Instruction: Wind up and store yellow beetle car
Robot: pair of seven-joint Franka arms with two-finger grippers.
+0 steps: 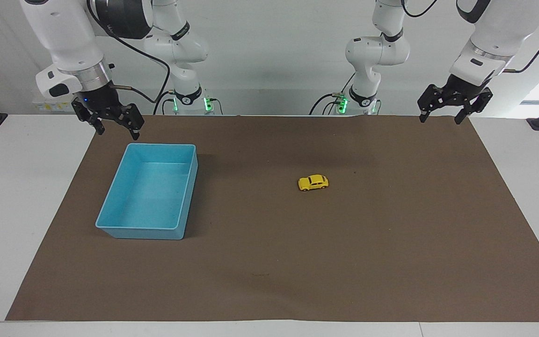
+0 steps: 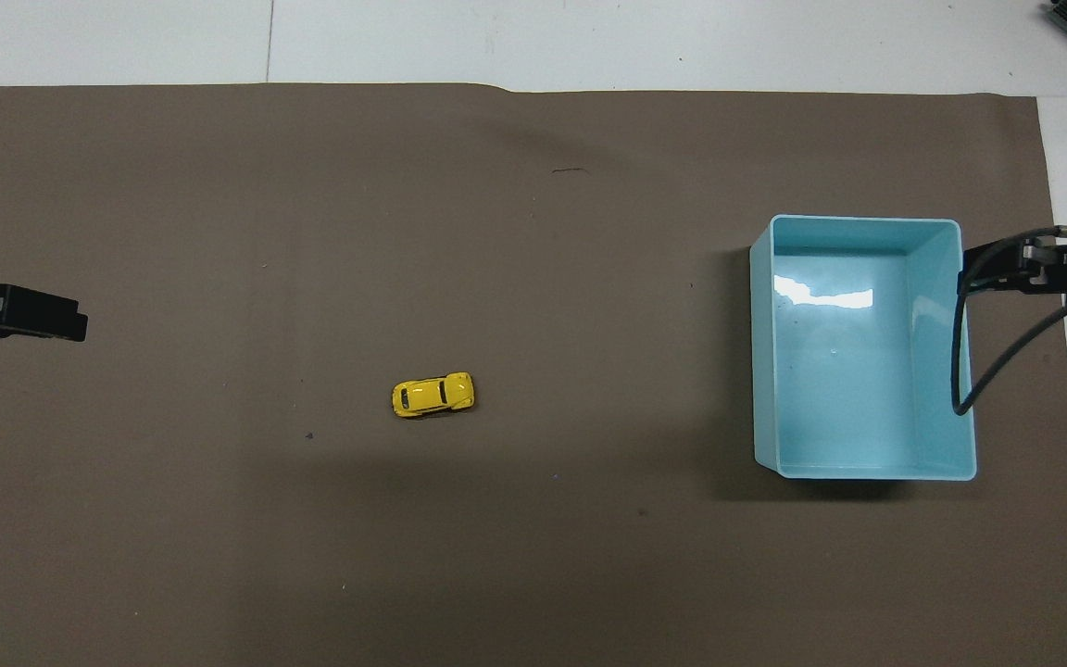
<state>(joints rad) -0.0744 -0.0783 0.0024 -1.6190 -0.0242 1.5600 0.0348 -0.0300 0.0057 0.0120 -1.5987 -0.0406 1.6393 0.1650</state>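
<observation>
A: Where is the yellow beetle car (image 1: 313, 182) at this moment?

B: It stands alone on its wheels on the brown mat (image 1: 391, 262), about in the middle of the table (image 1: 26, 210) but more toward the left arm's end; nothing touches it.

A: And the two pincers?

B: The left pincer (image 1: 438, 118) hangs in the air over the mat's left side, its fingers apart and empty; the right pincer (image 1: 115, 132) hangs over the mat just beside the corner of the blue bin (image 1: 186, 196), also spread and holding nothing; both are well apart from the car.

A: So nothing is started; what can go wrong from here, in your opinion?

B: I think the car is the problem; it is very small and it is on wheels, so if one finger arrives before the other, the car may roll away or turn instead of staying between them; the body is round and smooth, so a grip too high may let it slip out.

A: And the winding?

B: If the pincer presses too lightly while it drags the car back, the wheels may only slide on the mat; if it lets go on the mat after winding, the car may run off; the bin is empty and well apart from the car, so a weak grip may drop it on the way.
</observation>
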